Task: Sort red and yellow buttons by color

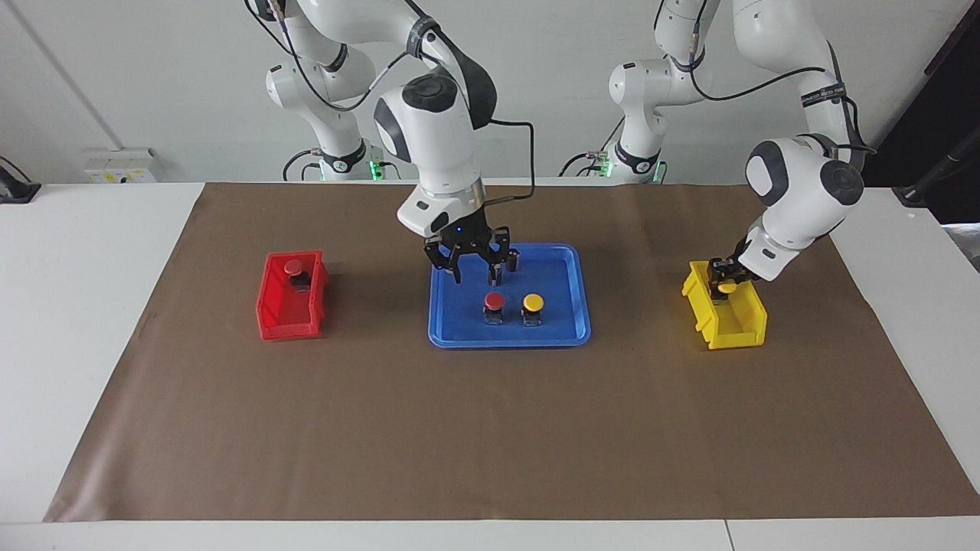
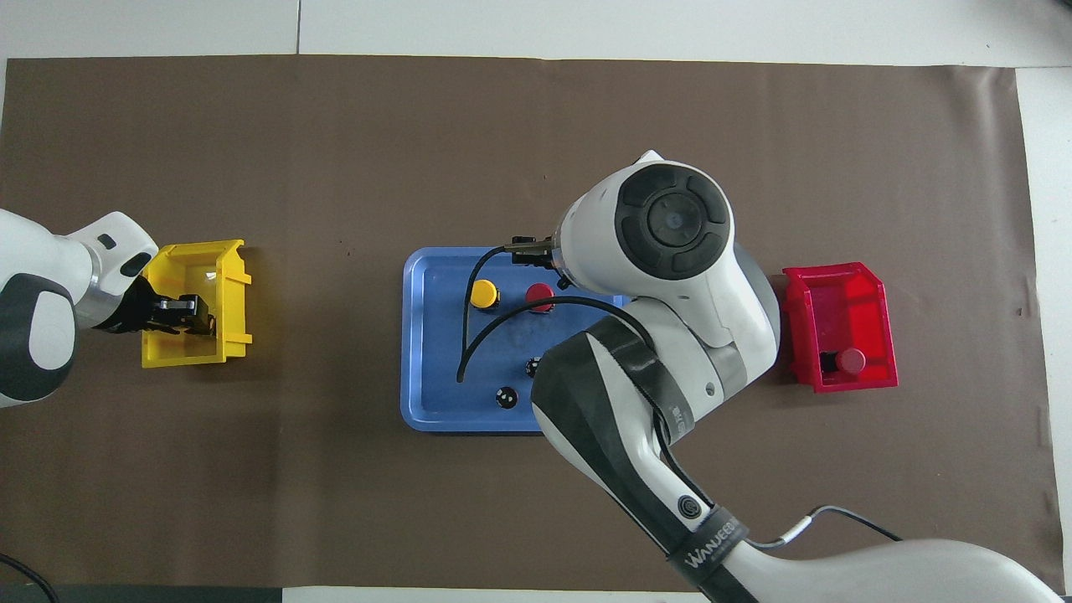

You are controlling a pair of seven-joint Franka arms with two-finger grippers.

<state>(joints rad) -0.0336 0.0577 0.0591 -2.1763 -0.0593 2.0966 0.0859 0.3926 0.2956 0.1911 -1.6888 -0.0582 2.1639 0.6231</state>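
Note:
A red button (image 1: pixel 494 301) and a yellow button (image 1: pixel 533 304) stand side by side in the blue tray (image 1: pixel 559 337); they also show in the overhead view, red (image 2: pixel 538 296) and yellow (image 2: pixel 483 294). My right gripper (image 1: pixel 475 272) hangs open and empty over the tray, on the far side of those two buttons from the robots. A second red button (image 1: pixel 293 268) sits in the red bin (image 1: pixel 287 325). My left gripper (image 1: pixel 723 285) is down in the yellow bin (image 1: pixel 735 333), shut on a second yellow button (image 1: pixel 729 288).
Two dark cylinders with silvery tops (image 2: pixel 506 397) (image 2: pixel 533 366) stand in the tray nearer to the robots than the buttons, well away from my right gripper. A brown mat (image 1: pixel 490 428) covers the table. The red bin is at the right arm's end, the yellow bin at the left arm's end.

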